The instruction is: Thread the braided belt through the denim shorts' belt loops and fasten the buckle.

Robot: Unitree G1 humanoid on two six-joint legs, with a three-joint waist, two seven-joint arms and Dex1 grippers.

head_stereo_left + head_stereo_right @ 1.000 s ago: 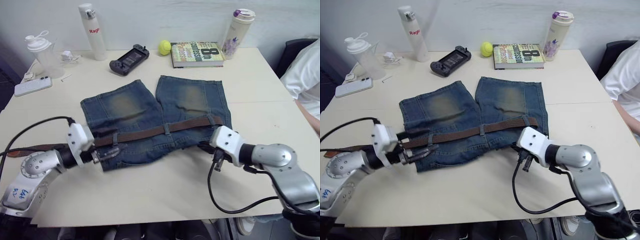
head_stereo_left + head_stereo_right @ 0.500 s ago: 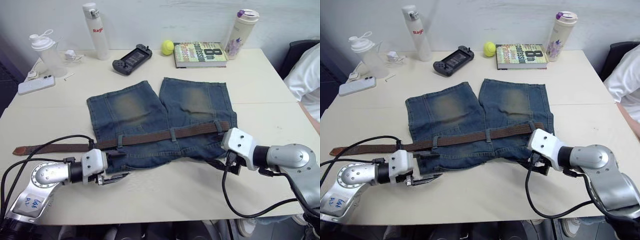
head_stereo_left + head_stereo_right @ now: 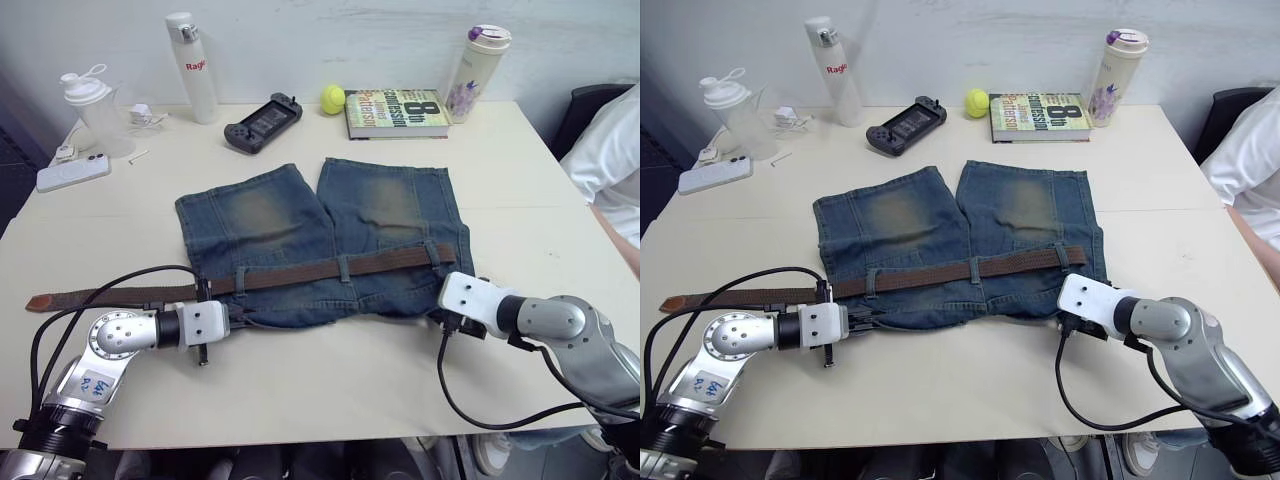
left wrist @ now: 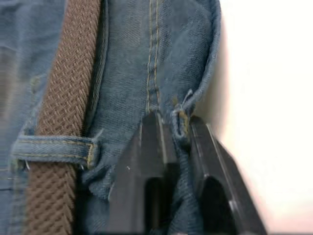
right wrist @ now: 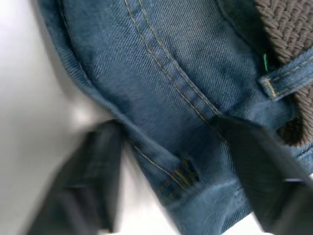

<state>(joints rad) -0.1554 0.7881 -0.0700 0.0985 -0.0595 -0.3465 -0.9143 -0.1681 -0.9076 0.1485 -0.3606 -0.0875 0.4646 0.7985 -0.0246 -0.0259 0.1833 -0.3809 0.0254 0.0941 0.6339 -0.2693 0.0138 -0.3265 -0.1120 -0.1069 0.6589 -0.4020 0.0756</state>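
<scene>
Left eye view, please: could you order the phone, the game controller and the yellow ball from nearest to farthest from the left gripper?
From the left gripper, at the table's near left:
1. Phone, at the left edge.
2. Game controller, far side, left of centre.
3. Yellow ball, far side, beside the book.

Left gripper (image 4: 172,147): two black fingers (image 4: 146,166) closed on a stitched fold at the edge of the denim shorts (image 4: 146,58), cloth bunched between them. Braided belt (image 4: 63,98): brown woven strap lying along the denim, passing under one belt loop (image 4: 54,147) beside the gripper. Pale table surface (image 4: 269,98) past the cloth edge.
</scene>
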